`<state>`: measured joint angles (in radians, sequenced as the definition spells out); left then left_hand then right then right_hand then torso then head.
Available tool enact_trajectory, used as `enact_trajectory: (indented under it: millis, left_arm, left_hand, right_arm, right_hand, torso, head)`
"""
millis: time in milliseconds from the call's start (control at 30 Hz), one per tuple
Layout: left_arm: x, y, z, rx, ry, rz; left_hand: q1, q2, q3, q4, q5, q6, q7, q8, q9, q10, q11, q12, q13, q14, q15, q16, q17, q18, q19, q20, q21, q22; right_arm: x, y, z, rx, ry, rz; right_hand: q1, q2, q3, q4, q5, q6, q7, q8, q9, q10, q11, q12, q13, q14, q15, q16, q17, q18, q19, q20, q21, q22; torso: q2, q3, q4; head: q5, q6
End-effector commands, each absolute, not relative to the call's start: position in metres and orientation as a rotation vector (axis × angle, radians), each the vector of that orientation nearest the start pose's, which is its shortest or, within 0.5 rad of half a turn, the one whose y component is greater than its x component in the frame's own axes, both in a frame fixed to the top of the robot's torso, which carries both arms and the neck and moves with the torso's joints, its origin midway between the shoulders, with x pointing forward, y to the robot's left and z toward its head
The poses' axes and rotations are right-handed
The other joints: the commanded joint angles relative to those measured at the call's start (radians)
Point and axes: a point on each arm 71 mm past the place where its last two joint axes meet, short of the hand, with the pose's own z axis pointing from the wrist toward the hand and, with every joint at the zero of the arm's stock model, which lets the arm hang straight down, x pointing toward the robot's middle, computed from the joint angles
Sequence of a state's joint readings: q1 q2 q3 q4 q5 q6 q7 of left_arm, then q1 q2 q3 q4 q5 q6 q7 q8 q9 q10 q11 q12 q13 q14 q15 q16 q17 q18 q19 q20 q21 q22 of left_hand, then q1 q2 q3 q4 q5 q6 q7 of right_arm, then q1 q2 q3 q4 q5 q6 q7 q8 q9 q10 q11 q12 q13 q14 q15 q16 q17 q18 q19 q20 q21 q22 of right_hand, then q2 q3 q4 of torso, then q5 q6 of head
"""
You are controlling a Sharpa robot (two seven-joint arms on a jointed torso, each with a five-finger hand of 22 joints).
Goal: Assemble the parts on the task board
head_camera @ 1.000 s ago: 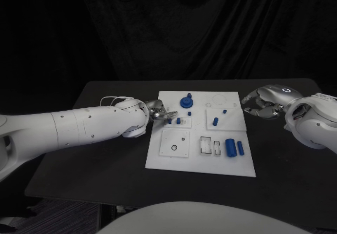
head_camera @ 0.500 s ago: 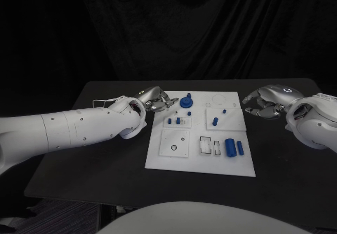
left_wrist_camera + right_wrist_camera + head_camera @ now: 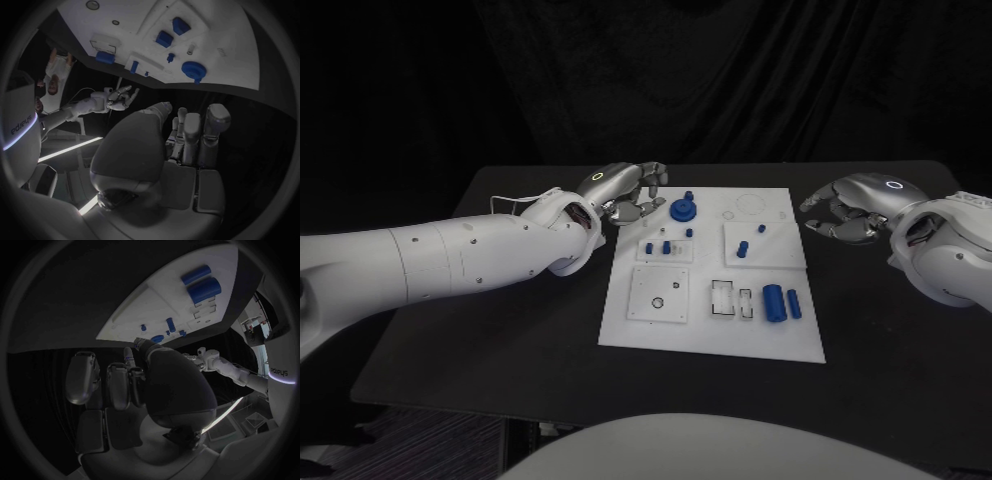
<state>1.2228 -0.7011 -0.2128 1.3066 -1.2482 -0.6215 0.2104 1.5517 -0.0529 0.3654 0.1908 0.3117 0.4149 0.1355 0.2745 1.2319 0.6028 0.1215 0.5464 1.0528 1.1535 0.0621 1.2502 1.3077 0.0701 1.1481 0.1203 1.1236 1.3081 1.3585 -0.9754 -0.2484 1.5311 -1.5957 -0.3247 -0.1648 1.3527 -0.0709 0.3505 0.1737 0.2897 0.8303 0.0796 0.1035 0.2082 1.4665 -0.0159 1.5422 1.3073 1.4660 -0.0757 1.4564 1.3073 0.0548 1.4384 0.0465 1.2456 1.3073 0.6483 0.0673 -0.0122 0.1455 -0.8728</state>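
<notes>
Head view, board: the white task board (image 3: 711, 330) lies mid-table, blue parts (image 3: 682, 209) on its far half and near right.
Head view, left hand (image 3: 633, 193): raised just off the board's far left corner, fingers apart, nothing in them.
Head view, right hand (image 3: 842, 212): beside the board's far right edge, fingers curled.
Left wrist view: fingers (image 3: 214, 125) loosely extended, empty.
Right wrist view: fingers (image 3: 84, 377) bent inward, grasping nothing visible.

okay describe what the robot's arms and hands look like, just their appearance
Both arms are smooth, rounded white shells dotted with small dark screw holes. The left arm carries a thin pale cable looped near its wrist. Each ends in a silver metallic hand, left hand and right hand, with a small glowing ring on its back.
</notes>
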Motion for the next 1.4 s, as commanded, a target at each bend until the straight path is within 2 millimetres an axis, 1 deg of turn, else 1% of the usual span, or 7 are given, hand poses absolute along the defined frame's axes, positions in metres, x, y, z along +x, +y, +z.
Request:
enact_trajectory:
  millis: [33,67,133,167,333,633,1400]
  left_arm:
    - [0.497,0.173,-0.227,0.369,1.533,-0.926]
    - [0.498,0.17,-0.229,0.411,1.545,-0.917]
    - [0.501,0.164,-0.232,0.484,1.56,-0.887]
    - [0.504,0.159,-0.235,0.534,1.571,-0.864]
    - [0.511,0.145,-0.239,0.607,1.592,-0.818]
    - [0.521,0.121,-0.24,0.645,1.595,-0.785]
    - [0.528,0.112,-0.242,0.66,1.628,-0.688]
  left_hand:
    - [0.041,-0.028,0.058,-0.025,-0.048,0.031,-0.006,-0.045,-0.122,-0.037,-0.009,-0.118,-0.123,0.059,-0.01,0.015,-0.009,0.014,0.058,0.002,0.072,0.135]
    - [0.039,-0.047,0.066,-0.029,-0.095,0.05,-0.027,-0.084,-0.212,-0.055,-0.024,-0.182,-0.201,0.108,-0.03,0.033,-0.012,0.016,0.098,0.002,0.108,0.143]
    - [0.027,-0.063,0.047,-0.03,-0.169,0.094,-0.054,-0.109,-0.293,-0.049,-0.052,-0.212,-0.256,0.13,-0.06,0.03,-0.029,0.017,0.124,-0.002,0.124,0.146]
    - [-0.014,-0.087,-0.023,-0.017,-0.16,0.141,-0.094,-0.177,-0.431,-0.03,-0.073,-0.232,-0.332,0.153,-0.078,0.018,-0.064,0.015,0.151,-0.012,0.124,0.144]
    - [0.01,-0.078,-0.1,-0.047,-0.106,0.2,-0.154,-0.21,-0.601,-0.012,-0.062,-0.22,-0.43,0.159,-0.07,0.024,-0.101,0.012,0.176,-0.018,0.113,0.147]
    - [0.021,-0.074,-0.109,-0.069,-0.041,0.229,-0.139,-0.206,-0.665,0.02,-0.051,-0.192,-0.465,0.17,-0.065,0.048,-0.101,0.006,0.2,-0.02,0.131,0.16]
    - [-0.002,-0.075,-0.102,-0.077,-0.016,0.337,-0.124,-0.178,-0.706,0.057,-0.039,-0.14,-0.471,0.183,-0.058,0.072,-0.11,0.0,0.228,-0.016,0.157,0.17]
  right_arm:
    - [0.481,-0.27,-0.18,-0.285,1.647,0.358]
    - [0.481,-0.269,-0.18,-0.286,1.646,0.36]
    - [0.481,-0.269,-0.18,-0.287,1.644,0.362]
    - [0.482,-0.268,-0.18,-0.289,1.642,0.364]
    - [0.482,-0.267,-0.179,-0.286,1.633,0.375]
    - [0.481,-0.266,-0.177,-0.278,1.605,0.397]
    - [0.481,-0.262,-0.177,-0.283,1.61,0.404]
  right_hand:
    - [-0.009,0.002,0.005,0.001,-0.006,0.005,0.0,-0.004,-0.001,0.068,0.007,-0.001,0.235,0.064,0.009,-0.002,0.161,0.015,-0.005,-0.001,-0.001,0.171]
    - [-0.009,0.002,0.005,0.001,-0.006,0.007,0.0,-0.004,-0.001,0.067,0.007,-0.001,0.234,0.064,0.009,-0.001,0.162,0.014,-0.004,-0.001,0.0,0.171]
    - [-0.009,0.002,0.005,0.001,-0.006,0.007,0.0,-0.004,-0.001,0.067,0.007,-0.001,0.234,0.064,0.009,-0.001,0.162,0.014,-0.004,-0.001,0.0,0.171]
    - [-0.01,0.002,0.005,0.001,-0.006,0.008,0.0,-0.003,-0.001,0.068,0.007,0.0,0.235,0.065,0.009,-0.001,0.162,0.014,-0.004,-0.001,0.001,0.171]
    - [-0.01,0.001,0.005,0.0,-0.006,0.011,0.0,-0.002,0.0,0.069,0.007,0.0,0.235,0.065,0.009,0.0,0.163,0.014,-0.003,-0.001,0.003,0.172]
    - [-0.01,0.001,0.006,-0.003,-0.006,0.026,0.001,0.005,0.001,0.072,0.007,0.003,0.238,0.067,0.008,0.005,0.166,0.013,-0.001,-0.002,0.006,0.173]
    - [-0.01,0.0,0.006,-0.003,-0.007,0.03,0.001,0.006,0.002,0.071,0.007,0.002,0.237,0.067,0.008,0.004,0.165,0.013,0.0,-0.002,0.006,0.173]
  torso:
    - [0.0,0.0001,-0.0007]
    - [0.001,0.0,-0.0003]
    - [0.0,-0.0003,-0.0008]
    - [0.0,-0.0004,-0.001]
    - [0.0,-0.0005,-0.0003]
    - [0.002,-0.0011,-0.0052]
    - [0.019,-0.0022,-0.022]
  head:
    - [0.001,0.0]
    - [0.0,0.0]
    - [-0.002,0.0]
    - [-0.004,0.0]
    - [-0.01,0.0]
    - [-0.01,0.0]
    - [0.0,0.0]
